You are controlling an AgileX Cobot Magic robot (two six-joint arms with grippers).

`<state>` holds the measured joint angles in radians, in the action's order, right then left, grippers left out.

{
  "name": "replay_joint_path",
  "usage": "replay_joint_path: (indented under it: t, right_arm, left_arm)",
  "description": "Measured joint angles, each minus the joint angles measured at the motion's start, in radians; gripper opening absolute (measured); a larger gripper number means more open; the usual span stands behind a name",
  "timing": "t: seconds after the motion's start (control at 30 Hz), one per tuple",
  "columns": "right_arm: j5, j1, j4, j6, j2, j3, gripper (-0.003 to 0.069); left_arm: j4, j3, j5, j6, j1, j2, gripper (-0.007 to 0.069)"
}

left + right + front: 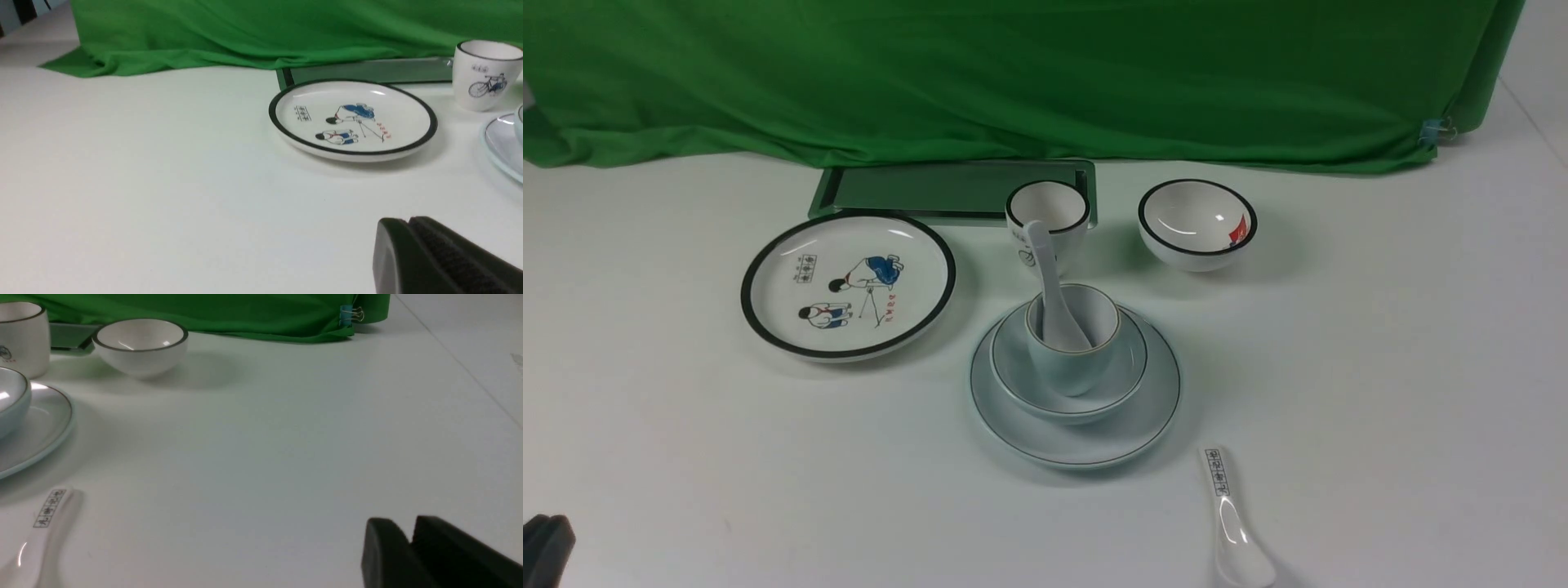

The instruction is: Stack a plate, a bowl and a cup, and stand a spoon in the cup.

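Spoon [1055, 286] stands in cup [1072, 336] (stack complete).

I am working in a staged recording setup, not a home kitchen: a bare white desk [1380, 367], a wrinkled green cloth backdrop [1013, 73] pinned at one corner by a binder clip [1437, 129], and crockery laid out like test props.

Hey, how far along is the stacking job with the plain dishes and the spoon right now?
It looks finished. The bowl sits on the plate, the cup stands in the bowl, and the plain spoon leans upright inside the cup. Neither hand holds anything; the left hand is shut and well clear. Nothing appears left to do.
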<state>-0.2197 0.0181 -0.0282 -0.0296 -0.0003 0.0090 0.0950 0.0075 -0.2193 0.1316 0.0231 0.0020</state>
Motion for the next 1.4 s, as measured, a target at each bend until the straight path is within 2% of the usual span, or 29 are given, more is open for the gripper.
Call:
replay_joint_path:
  t: [0.17, 1.4]
  right_arm:
    - [0.0, 0.0, 0.0, 0.0, 0.0, 0.0, 0.0153]
    - [0.0, 0.0, 0.0, 0.0, 0.0, 0.0, 0.0236]
  left_arm:
    - [-0.045, 0.0, 0.0, 0.0, 0.0, 0.0, -0.0031]
    - [-0.068, 0.0, 0.0, 0.0, 0.002, 0.0, -0.0029]
